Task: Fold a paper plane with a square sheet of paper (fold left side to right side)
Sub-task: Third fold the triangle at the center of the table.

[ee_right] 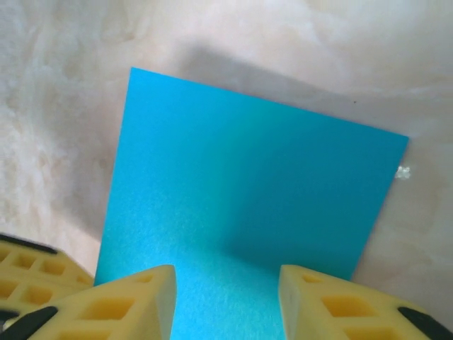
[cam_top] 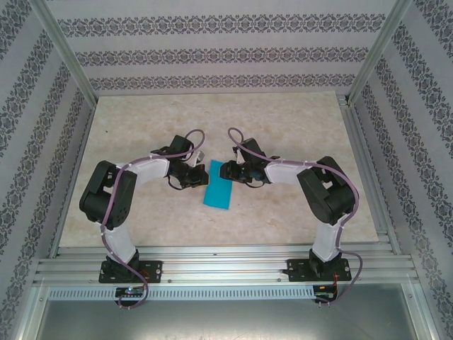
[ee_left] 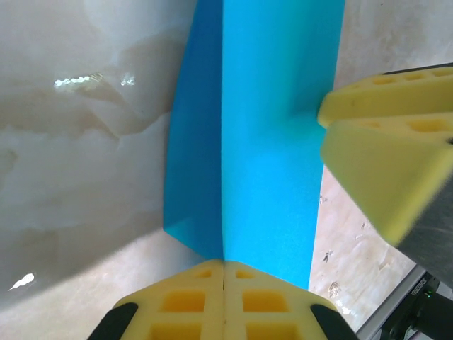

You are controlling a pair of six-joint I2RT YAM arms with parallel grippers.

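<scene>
**Sheet of paper (cam_top: 218, 187) mid-fold between two grippers**

Set on a pale marbled table (cam_top: 141, 127), boxed in by patterned walls (cam_top: 212, 53) and a metal rail (cam_top: 212, 265) along the near edge. Crowded from both sides. Pinched at the near end of its ridge by the left gripper (ee_left: 224, 301), pads pressed together. Straddled at one edge by the right gripper (ee_right: 226, 301), spread wide. Lies mid-table, narrow and bright turquoise from above. Bends along one straight ridge up close, darker on the left flap.

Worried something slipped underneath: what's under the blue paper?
The pale marbled table shows around the square sheet of paper; the patch directly beneath is covered, so nothing there can be checked.
</scene>
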